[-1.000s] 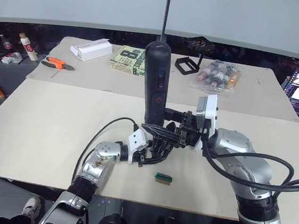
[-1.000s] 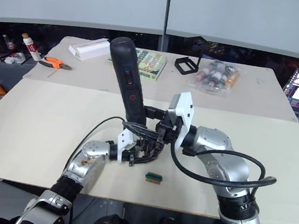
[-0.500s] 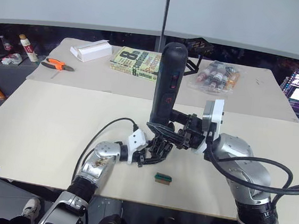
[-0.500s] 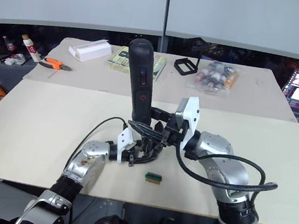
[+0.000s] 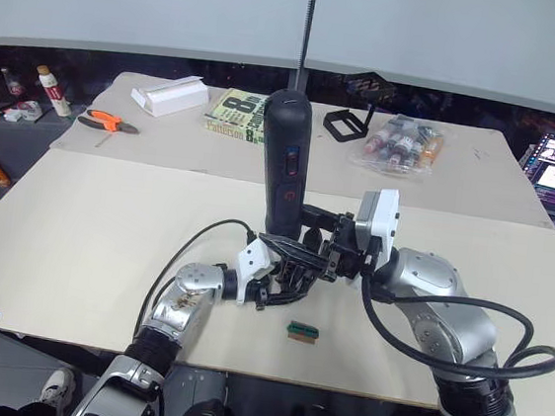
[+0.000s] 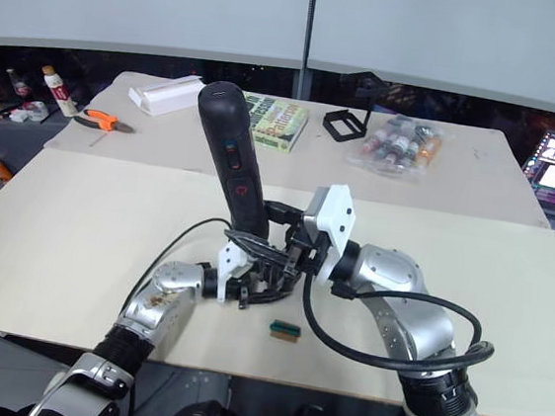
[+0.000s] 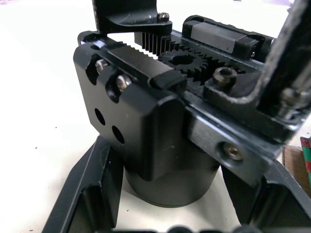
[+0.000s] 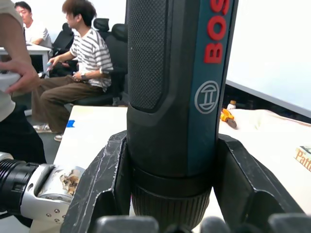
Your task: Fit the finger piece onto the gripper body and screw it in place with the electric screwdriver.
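Gripper body (image 7: pixel 160 141) is sitting between the left gripper's (image 7: pixel 184 204) two black fingers, which are bracketing its round base from both sides, so that hand is basically acting as a vise near the front middle of the pale table (image 5: pixel 86 238). Makes sense, since something has to be stopping the block from spinning once a screw starts biting. In the left wrist view you're seeing the gear teeth and rack on top, a few screw heads, and a black toothed piece sitting over the rack at the far end. Could be the finger piece, but I honestly can't tell from here.

Right gripper (image 8: pixel 167 194) is pinching the electric screwdriver (image 5: pixel 286 159) low on its barrel, one finger on each side just above the collar. It's holding the tool almost upright, fat handle end pointing up, leaning a bit, with the working end aimed down at the block. The bit itself is buried behind the fingers, so no idea if it's seated in a screw.

My guess is it's lining up over a screw hole, and that tilt needs straightening or the bit may slip.

Nearby, a small green-and-tan block (image 5: pixel 301 330) is lying just toward the front edge, not involved.
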